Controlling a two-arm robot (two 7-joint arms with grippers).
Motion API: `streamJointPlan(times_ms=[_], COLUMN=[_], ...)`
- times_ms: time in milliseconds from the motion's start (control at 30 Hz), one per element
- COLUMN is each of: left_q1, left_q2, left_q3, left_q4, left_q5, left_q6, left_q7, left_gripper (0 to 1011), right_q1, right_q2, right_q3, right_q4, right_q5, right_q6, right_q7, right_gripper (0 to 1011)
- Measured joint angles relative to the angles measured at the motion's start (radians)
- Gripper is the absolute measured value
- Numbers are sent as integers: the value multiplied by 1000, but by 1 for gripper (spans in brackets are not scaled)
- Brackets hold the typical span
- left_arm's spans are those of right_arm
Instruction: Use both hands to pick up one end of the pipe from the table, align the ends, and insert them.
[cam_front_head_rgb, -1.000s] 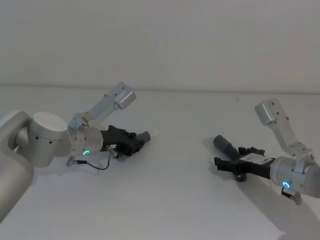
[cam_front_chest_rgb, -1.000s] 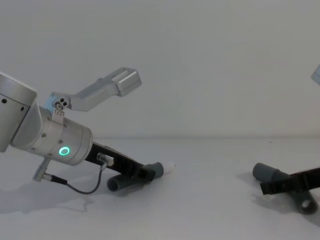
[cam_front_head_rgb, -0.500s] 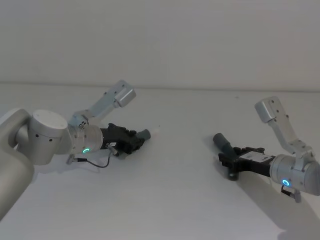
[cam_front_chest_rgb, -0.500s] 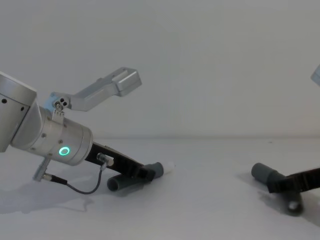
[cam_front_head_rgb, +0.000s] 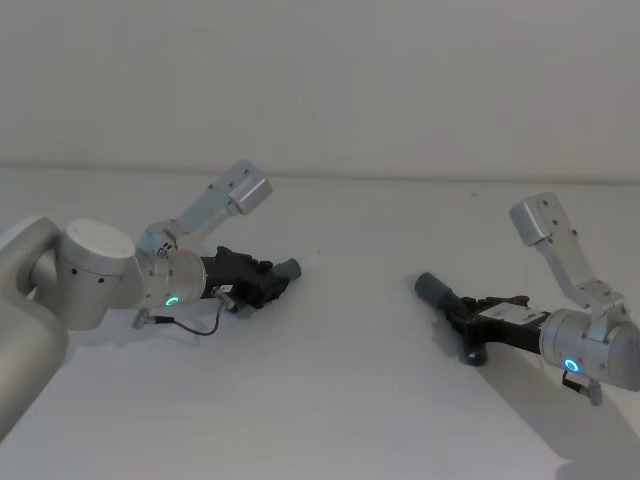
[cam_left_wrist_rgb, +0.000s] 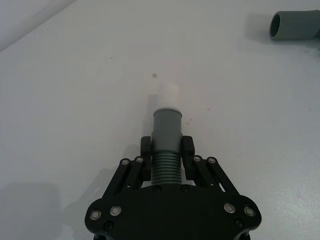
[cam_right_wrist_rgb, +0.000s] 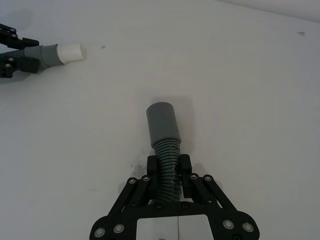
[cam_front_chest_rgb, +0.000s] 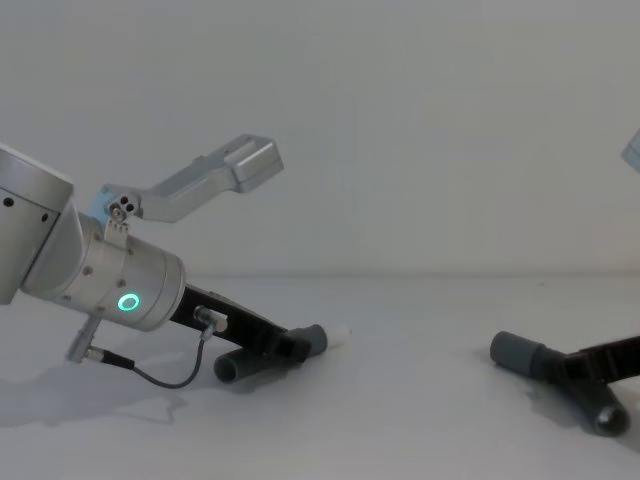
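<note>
My left gripper (cam_left_wrist_rgb: 166, 155) clamps the stub pipe piece (cam_left_wrist_rgb: 166, 127), my right gripper (cam_right_wrist_rgb: 169, 170) the plain piece (cam_right_wrist_rgb: 163, 125), both behind the cuffs, down at the table (cam_front_head_rgb: 340, 400), well apart. Light, bendy hose, I judge: hold near cuffs.

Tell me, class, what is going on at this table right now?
Two robot arms each handle one half of a ribbed hose. The left gripper is shut on the stubbed piece, whose white stub points forward. The right gripper is shut on the plain piece. Both are low at the table, far apart, with their smooth cuffs turned roughly toward each other. Nothing is joined yet.
</note>
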Motion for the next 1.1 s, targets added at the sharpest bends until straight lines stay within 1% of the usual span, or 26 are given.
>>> streamJointPlan(times_ms=[300, 500, 667, 700, 833, 933, 1067, 1100], left_q1=[0, 5, 12, 15, 21, 24, 26, 26], left_q2=[0, 2, 9, 12, 23, 32, 46, 49], left_q3=[0, -2, -7, -9, -15, -19, -21, -22], left_q4=[0, -12, -38, -50, -82, -105, -132, -137], left_q5=[0, 6, 13, 14, 17, 18, 18, 17], left_q6=[0, -8, -27, -35, -57, -73, -91, -95], left_q7=[0, 5, 10, 11, 10, 5, -8, -11], left_gripper=[345, 345, 345, 345, 345, 345, 345, 345], right_q1=[0, -8, -19, -22, -28, -35, -38, -40], right_q2=[0, 1, 3, 4, 8, 18, 28, 36], right_q3=[0, 1, 5, 7, 10, 14, 16, 16], right_q4=[0, -8, -23, -29, -40, -58, -72, -79], right_q5=[0, 3, 6, 7, 9, 11, 15, 17], right_q6=[-1, -27, -71, -86, -117, -159, -195, -210], right_q7=[0, 1, 2, 4, 9, 21, 39, 50], right_gripper=[264, 264, 264, 264, 264, 264, 264, 264])
